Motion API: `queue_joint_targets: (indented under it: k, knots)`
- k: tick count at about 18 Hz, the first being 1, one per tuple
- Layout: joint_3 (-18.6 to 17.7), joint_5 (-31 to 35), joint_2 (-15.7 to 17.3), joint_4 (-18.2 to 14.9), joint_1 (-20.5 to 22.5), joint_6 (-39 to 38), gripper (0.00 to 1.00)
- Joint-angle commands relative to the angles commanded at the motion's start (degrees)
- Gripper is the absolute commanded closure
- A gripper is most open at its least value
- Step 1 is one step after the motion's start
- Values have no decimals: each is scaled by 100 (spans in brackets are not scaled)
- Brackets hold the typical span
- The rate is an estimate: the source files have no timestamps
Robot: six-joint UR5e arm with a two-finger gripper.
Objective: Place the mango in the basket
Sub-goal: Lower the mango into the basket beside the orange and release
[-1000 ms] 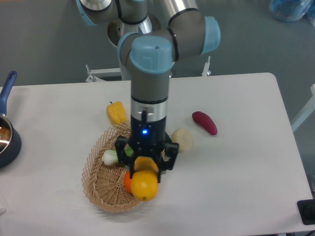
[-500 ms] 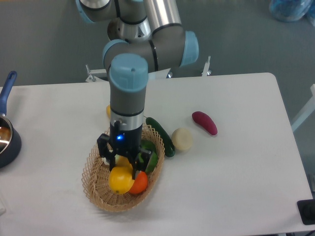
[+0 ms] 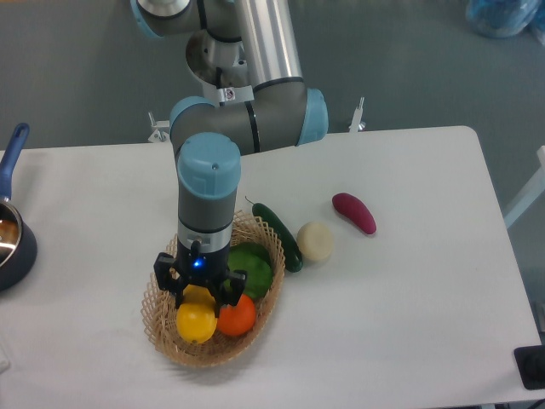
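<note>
The yellow-orange mango (image 3: 196, 321) is held at the tan wicker basket (image 3: 166, 341), over its front left part. My gripper (image 3: 198, 300) points down at a tilt and is shut on the mango's top. Whether the mango touches the basket floor I cannot tell. A round orange (image 3: 236, 316) lies in the basket right beside the mango, and a green vegetable (image 3: 249, 266) lies behind it.
A dark green cucumber (image 3: 281, 239) leans on the basket's right rim. To the right lie a pale round vegetable (image 3: 314, 241) and a purple eggplant (image 3: 353, 212). A dark blue pot (image 3: 10, 243) sits at the table's left edge.
My gripper has carried the mango leftward and down, from the basket's front right rim to over its front left part. The corn piece is now hidden behind the arm.
</note>
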Motion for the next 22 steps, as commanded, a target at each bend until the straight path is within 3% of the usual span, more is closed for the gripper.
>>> queue_joint_targets:
  k: [6, 14, 22]
  knots:
    - [-35, 0, -115, 0, -141, 9, 65]
    - [-9, 184, -299, 9, -211, 44, 51]
    - [17, 185, -369, 9, -220, 35, 49]
